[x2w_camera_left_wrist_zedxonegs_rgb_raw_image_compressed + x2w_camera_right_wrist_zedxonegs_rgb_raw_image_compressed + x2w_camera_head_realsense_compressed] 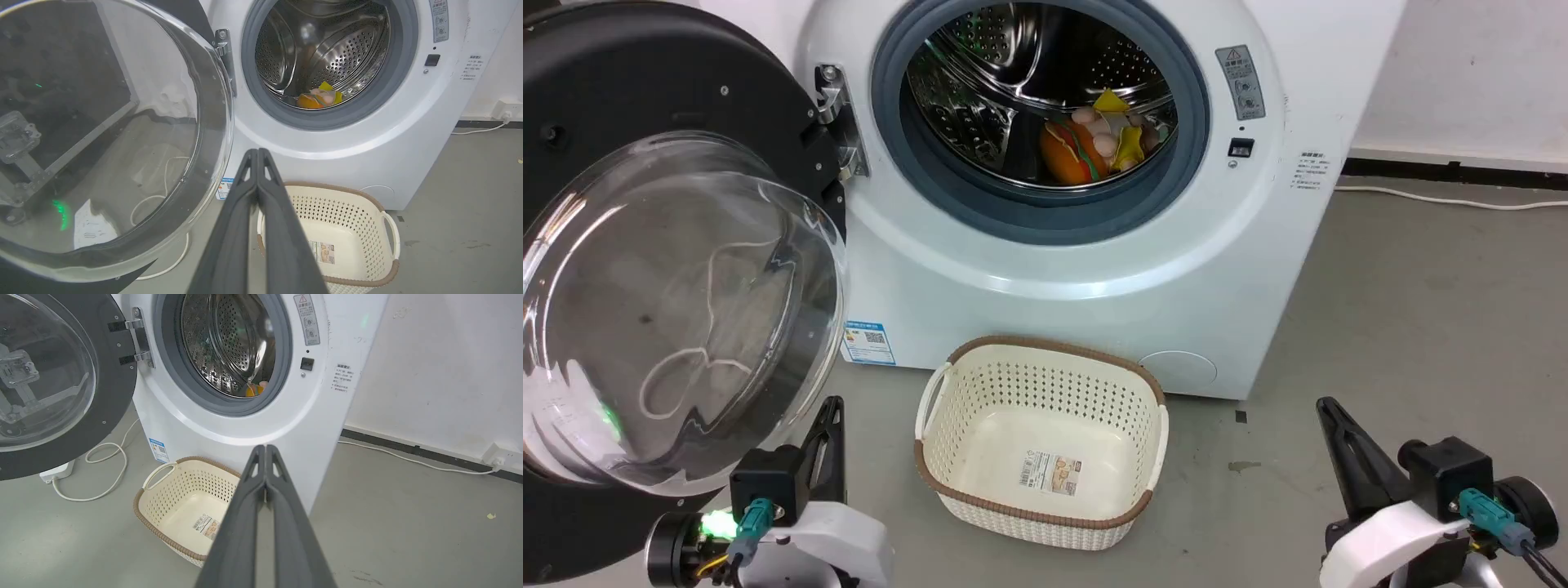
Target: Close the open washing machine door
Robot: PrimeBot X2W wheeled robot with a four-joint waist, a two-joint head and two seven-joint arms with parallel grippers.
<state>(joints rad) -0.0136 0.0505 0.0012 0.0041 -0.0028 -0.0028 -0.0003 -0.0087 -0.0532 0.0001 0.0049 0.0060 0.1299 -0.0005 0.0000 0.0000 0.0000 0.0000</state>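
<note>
Fully swung open at the white machine's left: washing machine door, hinged beside the drum opening, glass bowl bulging toward the robot. Left gripper and right gripper low, fingers pressed together, empty.

A bare laundry corner: a white front-loading washing machine stands on a grey concrete floor against a scuffed white wall. A cream perforated plastic basket sits near its front, with a white cable along the black skirting.
</note>
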